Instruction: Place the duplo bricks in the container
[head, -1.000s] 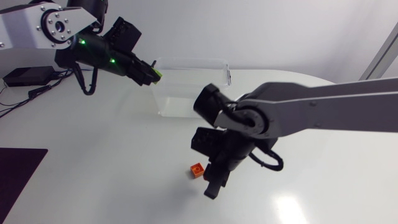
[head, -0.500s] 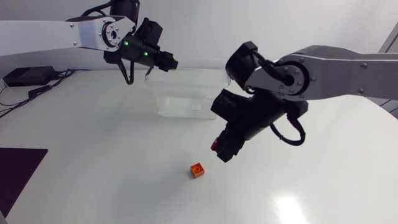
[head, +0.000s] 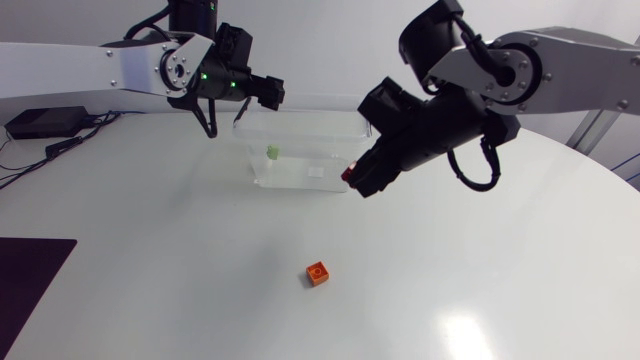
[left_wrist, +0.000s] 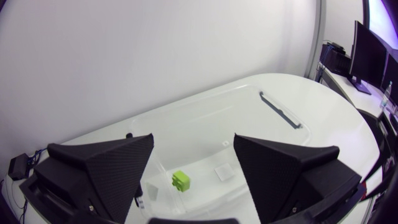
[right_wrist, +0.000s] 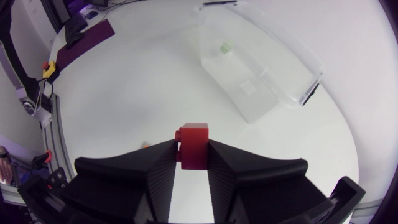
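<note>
**Red brick held at the container's edge**

The red brick (right_wrist: 194, 146) is pinched in the right end effector (head: 358, 178) at frame centre, by the right end of the clear container (head: 300, 176). A green brick (head: 271, 152) lies inside it, under the spread left end effector (head: 268, 93). An orange brick (head: 318, 273) sits on the tabletop (head: 150, 260), lower centre.

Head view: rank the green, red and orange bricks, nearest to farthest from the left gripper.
1. green brick, in the container below the left gripper.
2. red brick, in the right gripper by the container's right end.
3. orange brick, on the table in front of the container.
</note>
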